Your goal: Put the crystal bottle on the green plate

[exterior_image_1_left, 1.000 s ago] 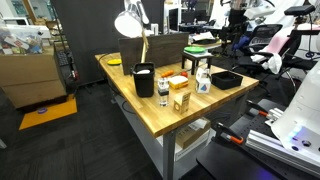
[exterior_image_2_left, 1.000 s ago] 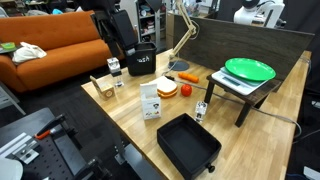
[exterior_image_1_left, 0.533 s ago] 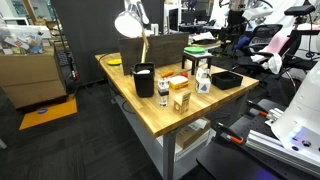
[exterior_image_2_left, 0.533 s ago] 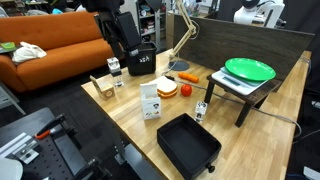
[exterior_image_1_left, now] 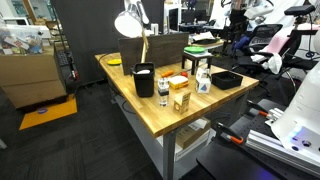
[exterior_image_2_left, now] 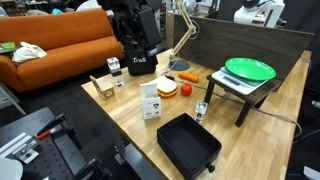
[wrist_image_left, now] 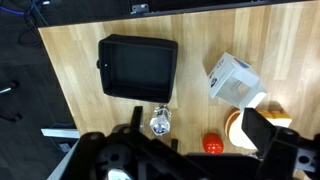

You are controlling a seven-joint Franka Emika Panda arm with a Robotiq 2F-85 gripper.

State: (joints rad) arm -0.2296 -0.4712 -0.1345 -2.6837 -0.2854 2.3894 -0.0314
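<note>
The small clear glass crystal bottle (exterior_image_2_left: 201, 108) stands on the pale wooden table (exterior_image_2_left: 120, 115), just beside the black rectangular tray (exterior_image_2_left: 188, 143). It is well apart from the flat bright-green round plate (exterior_image_2_left: 250, 69), which rests on a raised dark stand (exterior_image_2_left: 241, 108). My gripper (exterior_image_2_left: 137, 48) hangs on the black arm over a black tub (exterior_image_2_left: 140, 64); its jaws stand fully open. An orange sofa (exterior_image_2_left: 55, 48) sits behind the table.
</note>
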